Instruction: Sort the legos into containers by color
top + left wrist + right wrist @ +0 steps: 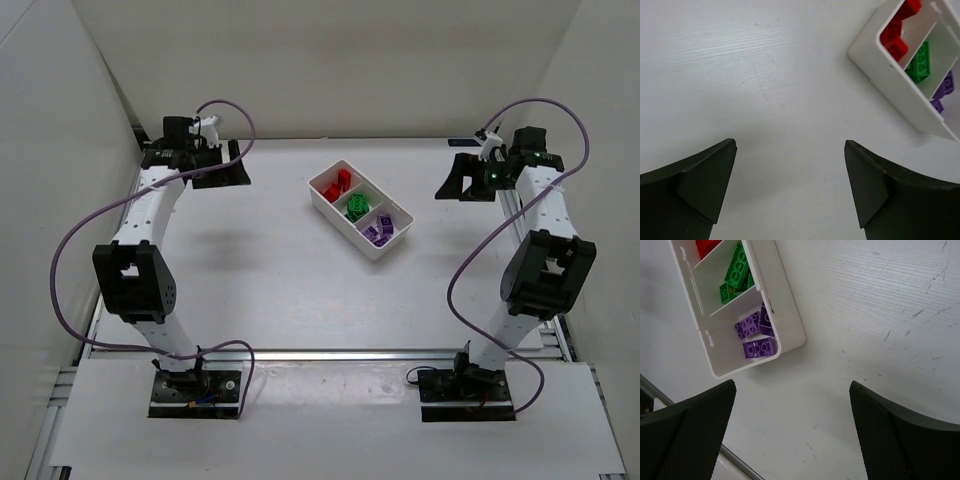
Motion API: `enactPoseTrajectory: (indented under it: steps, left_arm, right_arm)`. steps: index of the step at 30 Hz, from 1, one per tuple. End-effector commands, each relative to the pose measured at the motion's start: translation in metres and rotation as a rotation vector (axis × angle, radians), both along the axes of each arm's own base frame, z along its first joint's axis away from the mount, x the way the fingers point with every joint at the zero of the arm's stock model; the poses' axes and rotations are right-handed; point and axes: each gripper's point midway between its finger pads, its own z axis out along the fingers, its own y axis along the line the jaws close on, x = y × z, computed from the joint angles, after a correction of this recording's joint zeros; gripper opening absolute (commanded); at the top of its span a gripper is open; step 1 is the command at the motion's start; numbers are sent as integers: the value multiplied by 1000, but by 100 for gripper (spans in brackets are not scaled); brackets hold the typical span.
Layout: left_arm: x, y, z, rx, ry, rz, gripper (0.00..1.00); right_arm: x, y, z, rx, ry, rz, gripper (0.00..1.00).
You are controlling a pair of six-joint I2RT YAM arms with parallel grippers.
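Legos [354, 206] lay sorted inside the tray [343, 224]: red at its far end, green in the middle, purple at its near end, so the sorting looked finished. The left gripper [790, 144] and right gripper [792, 385] hung well apart from the tray, one on each side, jaws spread and empty. The bricks looked light, rigid and slick; pinching across two flat sides would probably hold best.

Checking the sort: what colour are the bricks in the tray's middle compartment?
The middle bricks are green, clearest in the right wrist view.
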Motion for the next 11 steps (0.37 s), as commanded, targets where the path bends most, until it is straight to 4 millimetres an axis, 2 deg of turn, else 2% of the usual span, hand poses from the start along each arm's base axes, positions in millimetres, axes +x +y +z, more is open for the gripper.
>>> enactPoseTrajectory:
  steps: [1,2,6,9,11]
  left_arm:
    - [-15,19,-8,87,34,1,99]
    - [-20,30,-22,89,67,16,99]
    - [-26,49,-48,103,106,61,100]
    - [-29,60,-58,139,114,75,99]
    - [-28,66,-58,142,106,91,99]
  right_arm:
    - [15,-4,10,-14,-93,58,97]
    - [16,-7,6,-24,-96,66,97]
    - [17,-19,-7,-28,-76,53,98]
    - [16,-28,-17,-36,-63,43,98]
    - [16,-33,-20,-39,-58,34,98]
